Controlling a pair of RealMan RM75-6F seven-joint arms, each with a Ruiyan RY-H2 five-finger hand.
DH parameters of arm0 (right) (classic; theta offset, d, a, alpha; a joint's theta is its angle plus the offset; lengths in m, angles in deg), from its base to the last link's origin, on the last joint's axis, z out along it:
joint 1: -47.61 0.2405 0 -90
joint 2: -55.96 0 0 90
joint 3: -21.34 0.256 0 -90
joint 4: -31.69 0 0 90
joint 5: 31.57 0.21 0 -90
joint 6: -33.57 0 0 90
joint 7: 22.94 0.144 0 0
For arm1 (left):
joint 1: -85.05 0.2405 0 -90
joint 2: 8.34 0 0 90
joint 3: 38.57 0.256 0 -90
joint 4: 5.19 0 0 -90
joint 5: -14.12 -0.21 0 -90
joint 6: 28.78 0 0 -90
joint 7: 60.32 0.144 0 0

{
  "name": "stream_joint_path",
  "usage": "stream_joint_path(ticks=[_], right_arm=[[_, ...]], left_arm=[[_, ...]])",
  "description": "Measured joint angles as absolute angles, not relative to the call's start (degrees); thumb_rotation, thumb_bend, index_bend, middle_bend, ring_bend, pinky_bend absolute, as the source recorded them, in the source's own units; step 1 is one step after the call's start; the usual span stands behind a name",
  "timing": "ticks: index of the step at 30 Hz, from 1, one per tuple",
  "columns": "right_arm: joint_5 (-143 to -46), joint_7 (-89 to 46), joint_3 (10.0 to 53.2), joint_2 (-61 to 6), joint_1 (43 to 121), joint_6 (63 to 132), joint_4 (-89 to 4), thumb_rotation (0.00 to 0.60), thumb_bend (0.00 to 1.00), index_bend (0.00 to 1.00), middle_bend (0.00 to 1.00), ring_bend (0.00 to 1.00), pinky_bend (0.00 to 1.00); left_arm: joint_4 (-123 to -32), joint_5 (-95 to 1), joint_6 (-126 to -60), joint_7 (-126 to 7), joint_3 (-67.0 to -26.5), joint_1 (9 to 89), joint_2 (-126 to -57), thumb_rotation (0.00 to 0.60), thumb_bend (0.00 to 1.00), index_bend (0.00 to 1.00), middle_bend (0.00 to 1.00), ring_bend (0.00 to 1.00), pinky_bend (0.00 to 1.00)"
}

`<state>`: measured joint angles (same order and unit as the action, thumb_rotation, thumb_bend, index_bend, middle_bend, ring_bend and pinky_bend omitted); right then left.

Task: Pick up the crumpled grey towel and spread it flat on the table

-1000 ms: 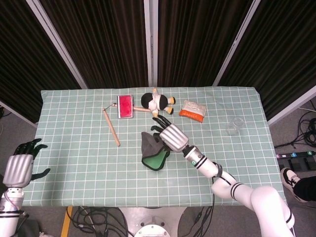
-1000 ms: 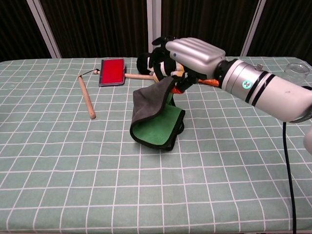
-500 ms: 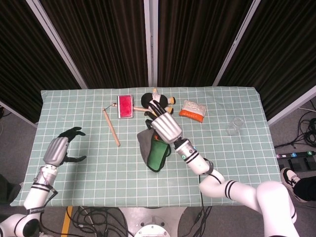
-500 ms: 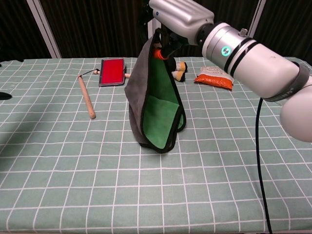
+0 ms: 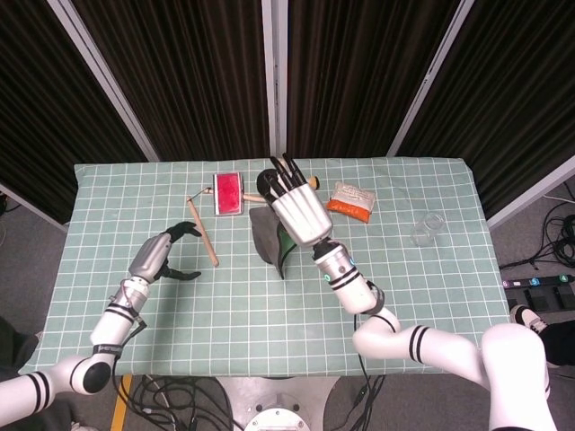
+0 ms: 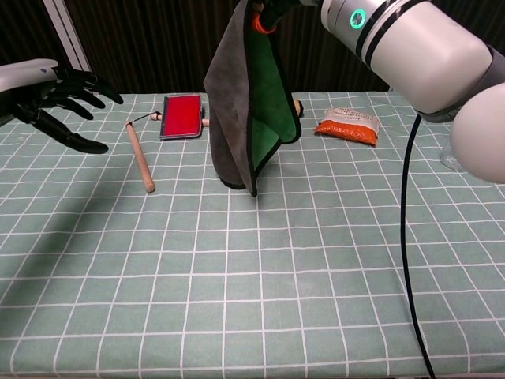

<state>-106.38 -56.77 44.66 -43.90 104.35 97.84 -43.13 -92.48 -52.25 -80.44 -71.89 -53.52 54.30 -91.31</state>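
Now, step: pick-up looks done; spreading not yet begun.
Towel (image 6: 246,103): grey outside, green inside, hanging folded from one top corner; lowest tip appears just clear of the counter (image 6: 316,260), hard to be sure from the chest view.
Right hand (image 5: 296,208): raised above mid-counter, gripping the towel's top edge; the grip itself is cut off at the top of the chest view, and from the head view only the back of the hand shows.
Left hand (image 6: 49,99): holds nothing, fingers apart and curved, hovering over the left part of the counter, well apart from the towel.
Nearby: wooden stick (image 6: 140,158) and red flat case lie left of the towel; orange snack packet (image 6: 347,125) to its right; plush doll (image 5: 259,183) mostly hidden behind the right hand; glass jar (image 5: 428,228) near the right edge.
Next move, my guess: left hand comes across to catch a free lower corner, then both hands draw apart and lower the cloth flat.
Watch for: the stick and case sit close to where the cloth could land; aim for the bare checked area nearer the robot.
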Motion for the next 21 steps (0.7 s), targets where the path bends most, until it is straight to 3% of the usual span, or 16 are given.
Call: stream_joint_path(ticks=[4, 8, 13, 21], right_arm=[[-105.17, -60.61, 44.94, -43.49, 105.28, 98.32, -45.61, 0.6, 0.5, 0.74, 0.24, 0.01, 0.0], [-103.83, -64.39, 45.06, -44.88, 107.34, 97.5, -44.81, 0.6, 0.5, 0.74, 0.24, 0.01, 0.0], [-100.66, -69.25, 45.65, -48.75, 110.8, 96.29, -41.76, 0.6, 0.5, 0.74, 0.24, 0.01, 0.0], [-96.41, -72.79, 46.82, -53.76, 115.19, 95.01, -36.49, 0.6, 0.5, 0.74, 0.24, 0.01, 0.0]], left_arm=[[-92.37, -51.12, -80.12, -71.42, -53.16, 53.94, -91.71, 0.581, 0.0, 0.35, 0.26, 0.2, 0.24], [-92.23, -49.69, -79.86, -69.65, -52.91, 53.31, -92.24, 0.462, 0.0, 0.35, 0.26, 0.2, 0.24], [-91.78, -46.29, -79.23, -66.79, -52.92, 51.95, -93.59, 0.359, 0.0, 0.36, 0.26, 0.2, 0.24], [-90.48, -41.78, -78.13, -61.9, -52.84, 49.36, -95.99, 0.295, 0.0, 0.36, 0.26, 0.2, 0.25]])
